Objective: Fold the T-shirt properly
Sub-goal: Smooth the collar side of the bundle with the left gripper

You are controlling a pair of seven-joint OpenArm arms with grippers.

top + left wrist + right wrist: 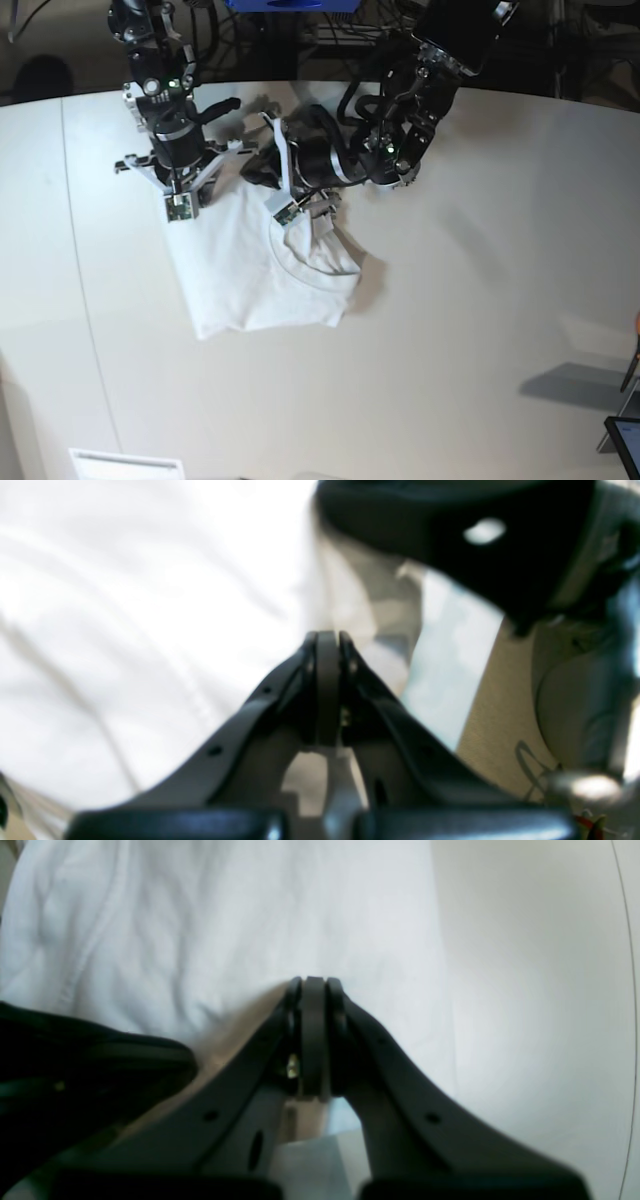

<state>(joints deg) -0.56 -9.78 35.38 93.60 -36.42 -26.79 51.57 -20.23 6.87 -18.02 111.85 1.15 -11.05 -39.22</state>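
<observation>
A white T-shirt [262,268] lies partly folded on a pale counter [480,300], seen from above. The shirt is the landmark here. Its lower part lies flat in a rough rectangle toward the near side of the counter, with a curved seam or neckline showing near its right edge. Its far edge is lifted and bunched where two dark robot arms meet it.

The right gripper [180,205] sits at the shirt's far left corner, pointing down at the cloth. In the right wrist view, its jaws are pressed together, their tips [314,985] against the wrinkled white fabric [200,930]; whether any cloth is caught between them cannot be told. Bare counter [540,990] lies just beside the shirt's straight edge in that view.

The left gripper [300,205] is at the shirt's far right edge, above the bunched cloth, its arm [420,100] reaching in from behind the shirt. In the blurred left wrist view, its jaws are pressed together, their tips [327,637] over white fabric [125,630], which fills the space to one side. Whether cloth is pinched cannot be told. A dark arm part [450,540] crosses above.

Cables and dark equipment [300,30] sit beyond the counter, well behind the shirt.
</observation>
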